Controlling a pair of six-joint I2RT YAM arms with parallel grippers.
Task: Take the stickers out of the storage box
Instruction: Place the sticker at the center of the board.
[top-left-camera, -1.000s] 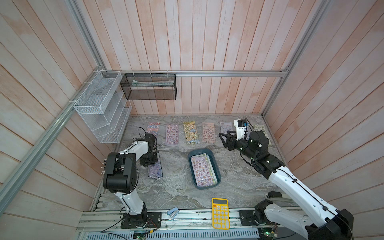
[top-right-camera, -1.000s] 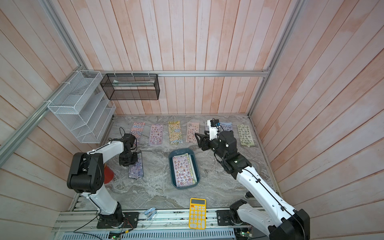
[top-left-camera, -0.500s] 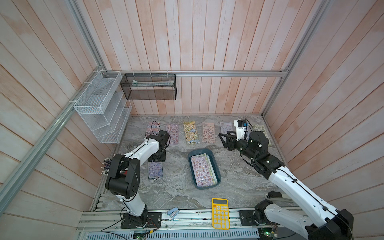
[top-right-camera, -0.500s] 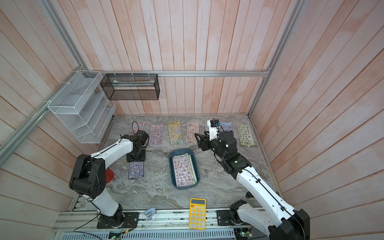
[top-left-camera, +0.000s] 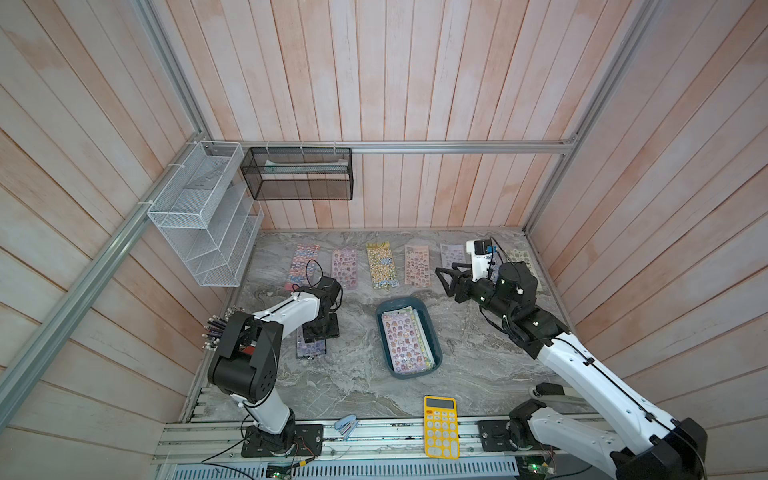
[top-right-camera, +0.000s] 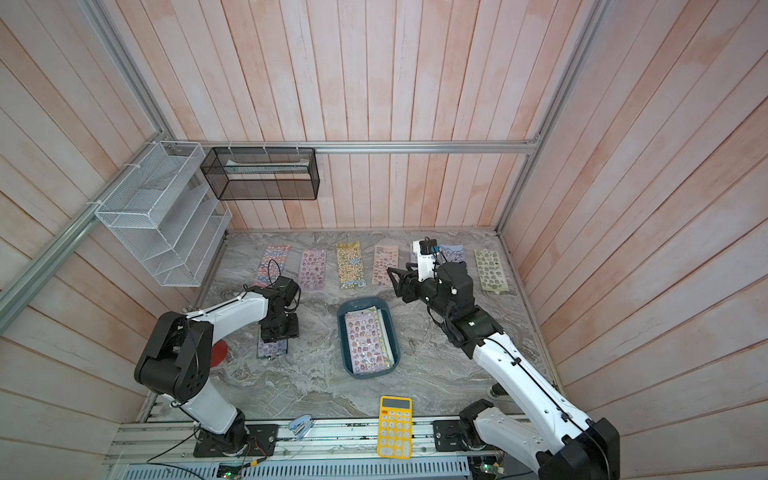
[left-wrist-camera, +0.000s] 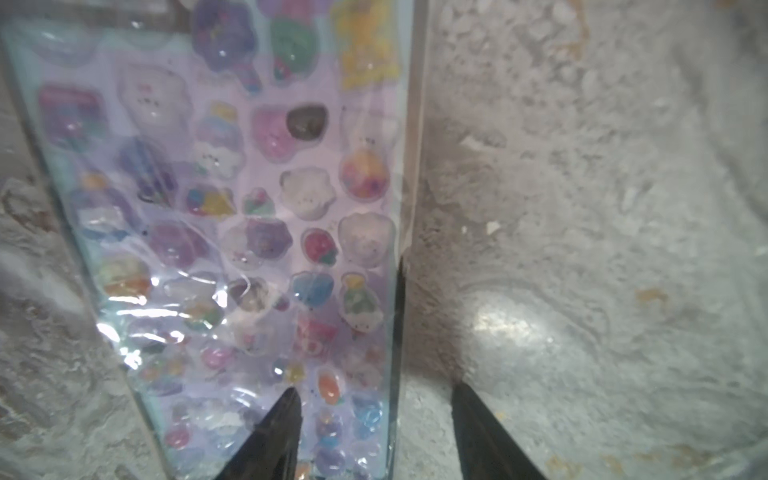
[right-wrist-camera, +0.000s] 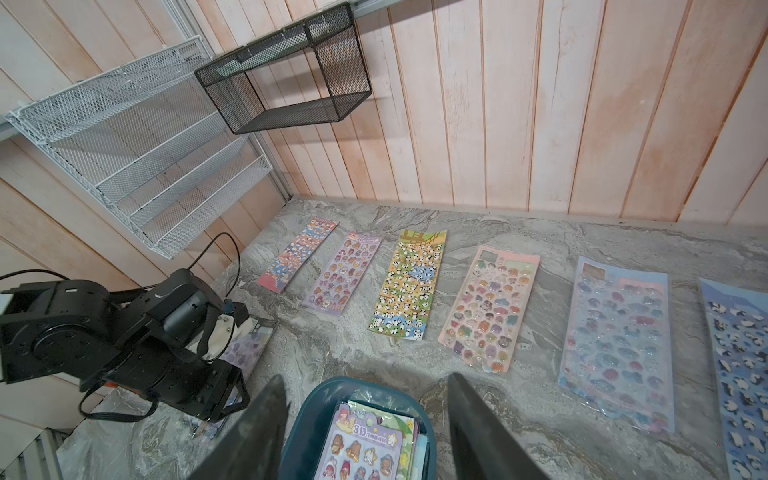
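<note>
A grey marbled table (top-left-camera: 353, 386) boxed in by pale wooden walls, seen from above, with a robot arm at each side. Near the middle sits the box (top-left-camera: 415, 300) (top-right-camera: 365, 300) (right-wrist-camera: 332, 390), a shallow dark teal tray lying lengthwise toward the back wall. A stack of stickers (top-left-camera: 405, 338) (top-right-camera: 365, 340) (right-wrist-camera: 365, 444) lies inside it, the top one lilac-pink with small cartoon figures. Seven sheets lie flat side by side near the back wall, apart from one another. From the robot's left they are a red-blue sheet (top-left-camera: 302, 266), a pink-lilac sheet (top-left-camera: 344, 268), a yellow sheet (top-left-camera: 381, 266), a peach sheet (top-left-camera: 417, 270), two blue sheets (top-right-camera: 453, 251) partly hidden by the right arm, and an end sheet (top-right-camera: 490, 270) with dark figures. A lilac sheet (top-left-camera: 311, 349) (top-right-camera: 272, 348) (left-wrist-camera: 249, 208) lies flat on the table on the robot's left, well apart from the box. The left gripper (top-left-camera: 320, 332) (left-wrist-camera: 374, 399) points down over its far end. The fingers are spread, one tip over the sheet and the other over bare table, with the sheet's edge between them. Whether either tip touches cannot be told. The right gripper (top-left-camera: 441, 280) (right-wrist-camera: 365, 380) hangs above the table just beyond the box's far end, fingers spread and holding nothing. A yellow calculator (top-left-camera: 441, 426) lies at the front edge. A white wire rack (top-left-camera: 203, 216) and a black mesh basket (top-left-camera: 297, 174) hang on the walls.
</note>
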